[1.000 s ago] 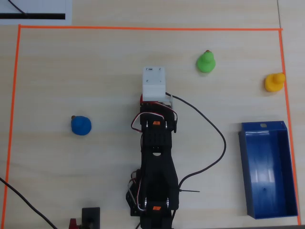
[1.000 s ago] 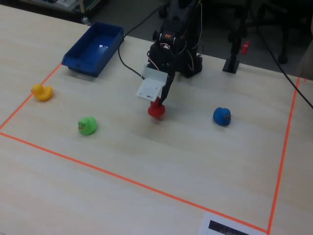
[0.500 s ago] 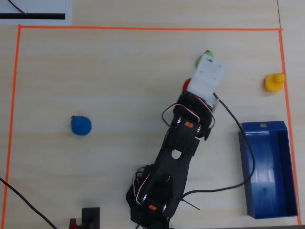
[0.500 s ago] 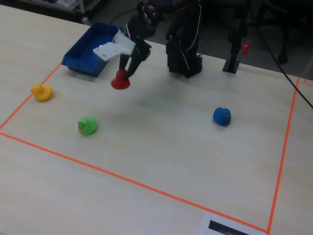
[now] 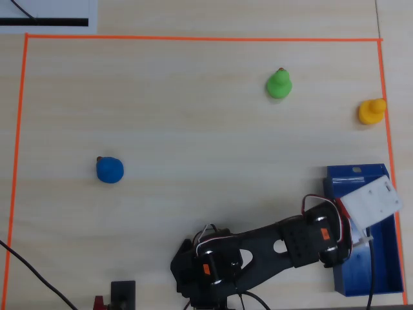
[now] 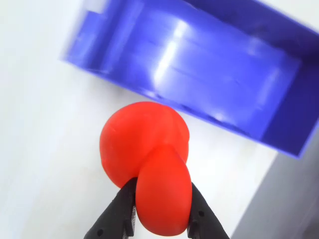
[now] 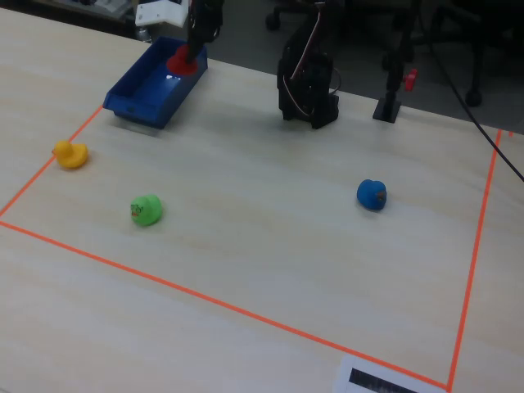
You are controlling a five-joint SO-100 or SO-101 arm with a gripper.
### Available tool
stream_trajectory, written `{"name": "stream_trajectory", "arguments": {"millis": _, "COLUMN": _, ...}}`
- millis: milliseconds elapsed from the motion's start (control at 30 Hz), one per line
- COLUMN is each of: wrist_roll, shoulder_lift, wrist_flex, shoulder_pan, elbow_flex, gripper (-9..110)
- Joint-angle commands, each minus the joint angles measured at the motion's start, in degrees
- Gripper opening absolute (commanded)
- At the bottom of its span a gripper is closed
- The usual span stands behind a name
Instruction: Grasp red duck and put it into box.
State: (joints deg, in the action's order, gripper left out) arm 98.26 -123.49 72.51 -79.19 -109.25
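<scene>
Now mid-carry: gripper clamped on the red duck, held aloft at the near rim of the box, seemingly not fully over it. Next: reach further in, then release.

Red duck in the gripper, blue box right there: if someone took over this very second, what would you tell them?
Gripper: shut on the red duck, held in the air.
Red duck: at the edge of the box, not yet clearly over its floor.
Done: duck picked up and carried to the box.
Left: move over the box, open the gripper, drop the duck.
Green duck, orange-yellow duck and blue duck sit on the table.
</scene>
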Motion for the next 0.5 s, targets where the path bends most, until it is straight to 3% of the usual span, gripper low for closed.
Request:
{"name": "stream_trajectory", "arguments": {"millis": 0, "wrist_roll": -3.0, "shoulder_lift": 1.8, "wrist_flex": -5.6, "shoulder_pan": -0.9, "elbow_flex": 2.5, "gripper": 0}}
{"name": "stream_trajectory", "arguments": {"millis": 200, "wrist_roll": -10.7, "shoulder_lift": 11.3, "wrist_flex": -18.7, "shoulder_pan": 0.5, "elbow_flex": 6.5, "gripper": 0}}
{"name": "stream_trajectory", "arguments": {"millis": 467, "wrist_roll": -11.3, "shoulder_lift": 22.1, "wrist_flex": -26.5, "shoulder_pan": 1.1, "elbow_flex": 10.5, "gripper": 0}}
